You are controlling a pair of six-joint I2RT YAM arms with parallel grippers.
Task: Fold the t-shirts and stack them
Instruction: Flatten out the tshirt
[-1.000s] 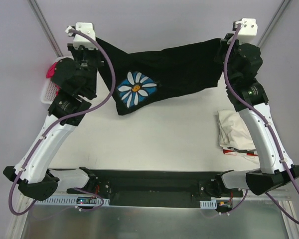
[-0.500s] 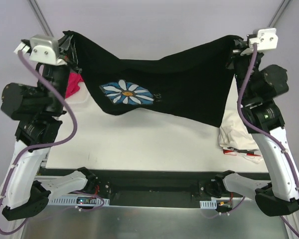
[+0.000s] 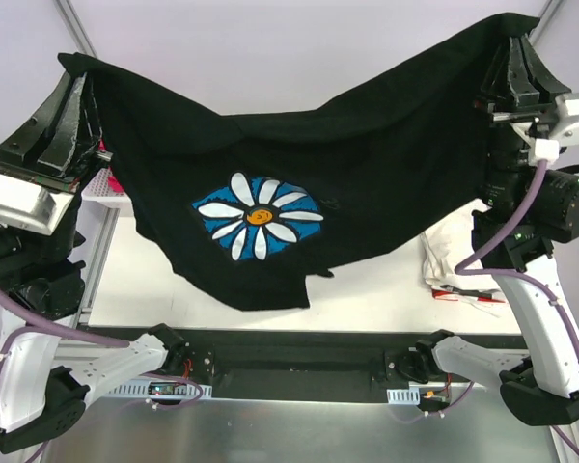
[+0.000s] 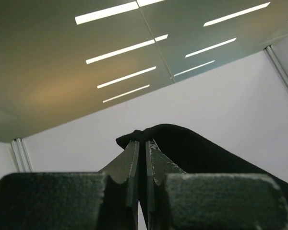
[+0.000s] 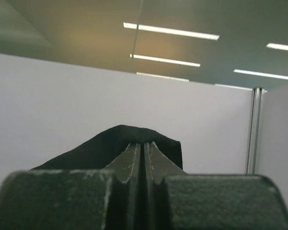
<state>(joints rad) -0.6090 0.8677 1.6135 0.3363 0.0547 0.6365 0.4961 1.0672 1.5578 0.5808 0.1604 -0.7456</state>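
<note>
right now the black tee hangs in the air above the table, stretched between both arms, with its daisy facing the top camera and its lower hem drooping toward the near edge. the left gripper is clamped tight on one upper corner and the right gripper is pinched on the other. each wrist view shows only a small lip of cloth past the fingertips. that thin bite is the main worry: a jerk, or more spread between the arms, could pull a corner free and drop the tee in a heap. the middle sags, so lowering it unevenly would likely lay it down creased or doubled under. its right side also hangs over the cream tee, and dragging could catch and shift that one.
</note>
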